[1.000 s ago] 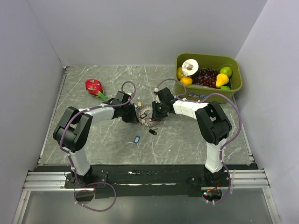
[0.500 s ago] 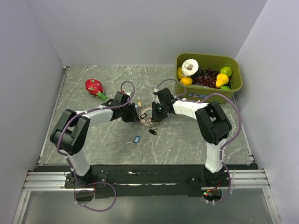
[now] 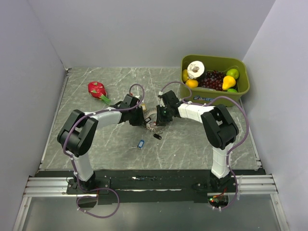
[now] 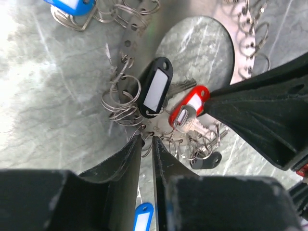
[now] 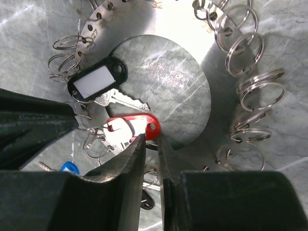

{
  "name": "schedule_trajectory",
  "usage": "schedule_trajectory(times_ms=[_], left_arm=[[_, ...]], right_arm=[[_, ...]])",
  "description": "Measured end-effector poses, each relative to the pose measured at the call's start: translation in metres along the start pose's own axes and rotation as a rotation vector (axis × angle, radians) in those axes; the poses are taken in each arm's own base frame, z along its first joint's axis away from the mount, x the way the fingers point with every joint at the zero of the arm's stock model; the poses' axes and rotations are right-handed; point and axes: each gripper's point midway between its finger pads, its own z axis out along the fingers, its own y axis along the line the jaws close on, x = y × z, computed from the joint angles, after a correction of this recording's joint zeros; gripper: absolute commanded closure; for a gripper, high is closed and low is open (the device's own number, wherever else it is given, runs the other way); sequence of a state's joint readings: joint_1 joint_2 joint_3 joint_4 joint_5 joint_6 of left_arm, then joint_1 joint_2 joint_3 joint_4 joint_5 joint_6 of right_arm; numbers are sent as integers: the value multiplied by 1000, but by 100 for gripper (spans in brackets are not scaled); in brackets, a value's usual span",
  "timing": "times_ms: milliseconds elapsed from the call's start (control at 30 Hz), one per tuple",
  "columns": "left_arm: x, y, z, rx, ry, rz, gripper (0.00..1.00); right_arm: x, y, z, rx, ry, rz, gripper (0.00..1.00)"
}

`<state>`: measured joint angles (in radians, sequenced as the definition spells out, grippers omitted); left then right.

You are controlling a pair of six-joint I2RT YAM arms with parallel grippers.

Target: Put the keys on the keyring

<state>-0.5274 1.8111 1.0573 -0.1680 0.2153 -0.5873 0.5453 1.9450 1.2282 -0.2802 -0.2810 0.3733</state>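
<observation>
Keys with blue tags are what we care about. One blue key [image 3: 141, 143] lies loose on the table [image 3: 187, 149]. It is near the keyring [image 3: 150, 118] but not touching it, on the side close to our bases. Another blue tag [image 4: 72, 5] shows at the top edge of the left wrist view, just beside some small rings [image 5: 245, 53]. We cannot tell if it is hooked on.

The blue key looks tiny and light. Its plastic tag looks stiff and smooth, so it may skid away if we poke it. We think the best place to pinch is the flat sides of the tag. That leaves the hole end free for a ring.

The keyring is a flat metal band with many small rings in its holes. It looks thin and hard, and it lies flat. A black tag [image 4: 155, 86] and a red tag [image 4: 187, 108] lie in its middle.

The left gripper [image 4: 147, 140] has its jaws squeezed almost together at the band's outer edge. We cannot tell if they pinch anything. The right gripper [image 5: 150, 140] is squeezed close too and seems to nip the end of the red tag. Neither holds a blue key.

A small black fob [image 3: 157, 136] lies between the keyring and the loose key. Farther off are a green bin [image 3: 244, 85] of fruit and a red dragon fruit [image 3: 96, 89].
</observation>
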Motion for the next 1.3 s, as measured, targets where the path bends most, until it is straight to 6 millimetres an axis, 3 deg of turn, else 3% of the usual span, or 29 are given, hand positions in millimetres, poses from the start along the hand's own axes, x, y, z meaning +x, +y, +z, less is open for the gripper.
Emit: schedule_trajectory(times_ms=[300, 600, 733, 933, 1167, 1300], left_arm=[[-7, 9, -1, -72, -28, 10, 76], [-19, 12, -6, -102, -67, 57, 58], [-29, 3, -23, -73, -113, 75, 57], [-42, -11, -50, 7, -191, 86, 59], [-20, 13, -42, 60, -145, 42, 62], [-5, 13, -32, 125, -119, 46, 61]], right_arm=[[1, 0, 0, 0, 2, 0, 76], [3, 0, -2, 5, 13, -10, 76], [8, -1, -9, 16, 36, -20, 76], [-2, 6, -17, 8, 21, -39, 76], [-4, 8, -18, 5, 17, -46, 76], [-7, 10, -20, 0, 13, -53, 76]])
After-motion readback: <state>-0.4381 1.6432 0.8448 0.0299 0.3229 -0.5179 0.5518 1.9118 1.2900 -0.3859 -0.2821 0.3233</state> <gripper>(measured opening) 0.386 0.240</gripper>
